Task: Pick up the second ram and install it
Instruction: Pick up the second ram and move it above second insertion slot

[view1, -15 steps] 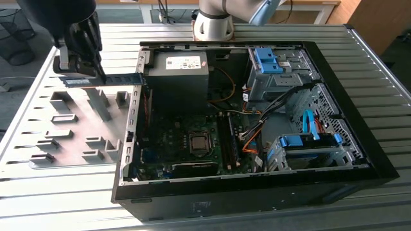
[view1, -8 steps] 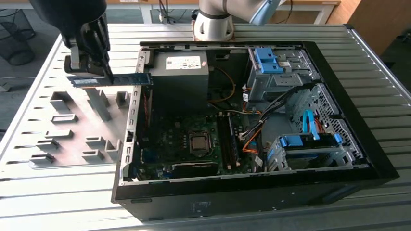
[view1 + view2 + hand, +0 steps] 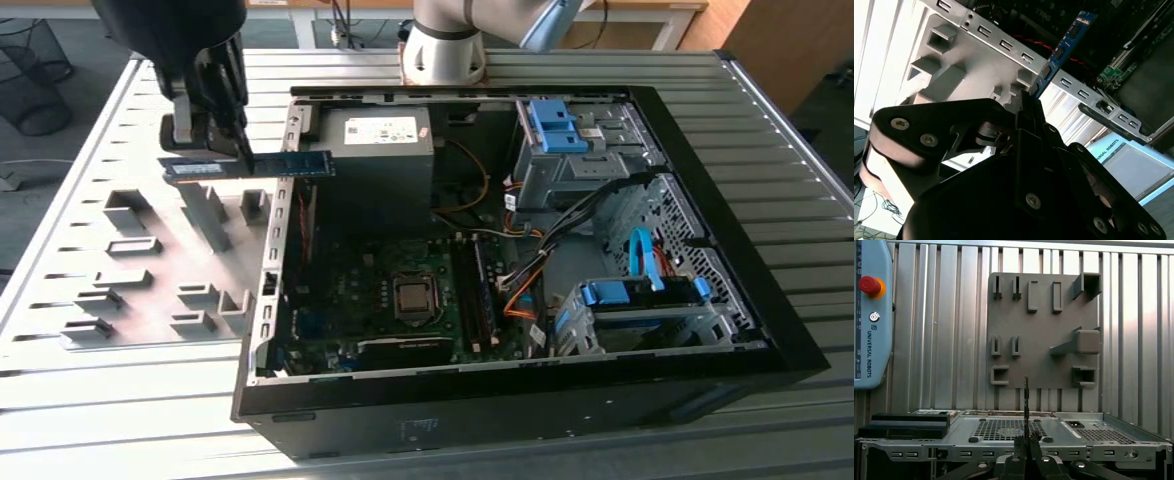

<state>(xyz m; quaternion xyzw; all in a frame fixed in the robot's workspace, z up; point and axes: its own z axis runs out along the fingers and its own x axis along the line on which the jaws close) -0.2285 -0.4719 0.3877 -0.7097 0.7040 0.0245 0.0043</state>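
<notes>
The second ram (image 3: 248, 165), a thin dark-blue stick with a blue label, hangs level in the air over the case's wall on the exterior view's left. My gripper (image 3: 214, 152) is shut on it from above, gripping nearer its outer end. In the second wrist view the ram (image 3: 1064, 47) sticks out beyond the gripper (image 3: 1027, 106) toward the open case. The first wrist view sees the ram (image 3: 1026, 400) edge-on, rising from the gripper (image 3: 1026, 442). The black memory slots (image 3: 471, 292) lie on the motherboard beside the CPU socket (image 3: 414, 297).
The open black computer case (image 3: 747, 300) holds a power supply (image 3: 374, 150), blue-tabbed drive cages (image 3: 641, 300) and loose cables. A grey fixture plate (image 3: 147, 270) with raised blocks lies on the ribbed metal table at the exterior view's left. A teach pendant (image 3: 869, 315) rests nearby.
</notes>
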